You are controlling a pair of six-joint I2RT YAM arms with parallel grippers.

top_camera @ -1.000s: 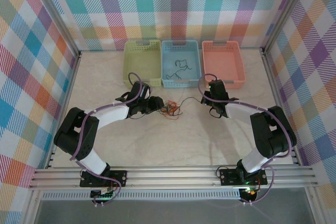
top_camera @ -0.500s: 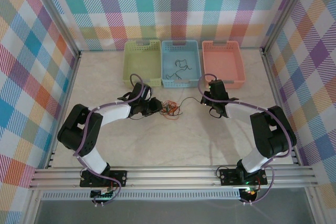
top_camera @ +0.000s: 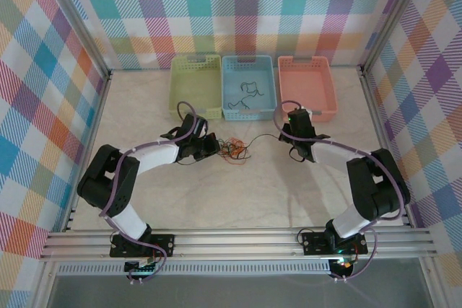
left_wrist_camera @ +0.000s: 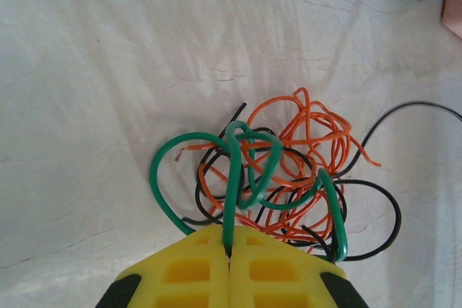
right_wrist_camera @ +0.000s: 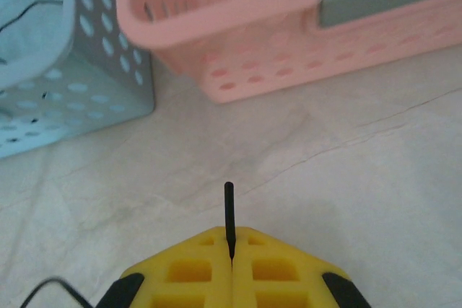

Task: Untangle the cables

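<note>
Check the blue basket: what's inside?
Thin black wires lie loose on the blue basket floor. In the right wrist view its perforated wall covers most of that floor.

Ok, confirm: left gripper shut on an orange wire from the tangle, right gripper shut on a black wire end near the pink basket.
Not orange: the left wrist view shows the left gripper shut on a green wire from the tangle. The right gripper is shut on a black wire end near the pink basket.
</note>
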